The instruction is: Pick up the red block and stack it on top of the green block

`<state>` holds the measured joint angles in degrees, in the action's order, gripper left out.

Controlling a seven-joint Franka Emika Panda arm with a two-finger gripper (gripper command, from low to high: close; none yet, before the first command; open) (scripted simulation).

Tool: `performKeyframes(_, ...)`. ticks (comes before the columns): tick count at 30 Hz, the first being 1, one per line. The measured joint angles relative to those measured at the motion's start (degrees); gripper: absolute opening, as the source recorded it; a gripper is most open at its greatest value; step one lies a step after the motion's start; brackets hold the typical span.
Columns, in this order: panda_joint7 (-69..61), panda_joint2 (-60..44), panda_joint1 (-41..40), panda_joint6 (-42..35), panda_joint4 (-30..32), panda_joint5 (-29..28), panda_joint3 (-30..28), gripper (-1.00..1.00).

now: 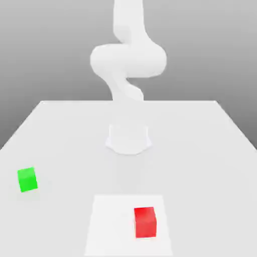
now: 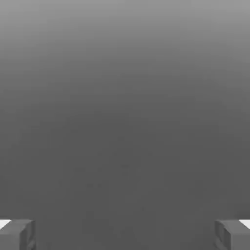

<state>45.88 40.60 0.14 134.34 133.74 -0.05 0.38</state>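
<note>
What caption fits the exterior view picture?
White robot arm stands behind a green block and a red block, apart on a table.

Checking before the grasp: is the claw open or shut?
Open. In the hand view, the claw has its fingertips at opposite edges of the picture, a wide empty gap between them, nothing held.

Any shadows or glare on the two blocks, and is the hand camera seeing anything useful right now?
Exterior view: flat, even light, no glare; red block and green block each show a darker front face and almost no cast shadow. Hand view: plain grey gradient, with the open gripper fingertips at the corners.
</note>
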Motion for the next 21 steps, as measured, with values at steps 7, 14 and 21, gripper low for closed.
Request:
performKeyframes(7, 0.16, -14.90, 0.45, 7.29, 5.59, -0.21, 1.06, 0.00)
performKeyframes(14, 0.37, -29.44, 0.89, 14.41, 11.04, -0.48, 2.10, 0.00)
performKeyframes(21, 0.57, -43.98, 1.84, 21.50, 16.49, -0.75, 2.76, 0.00)
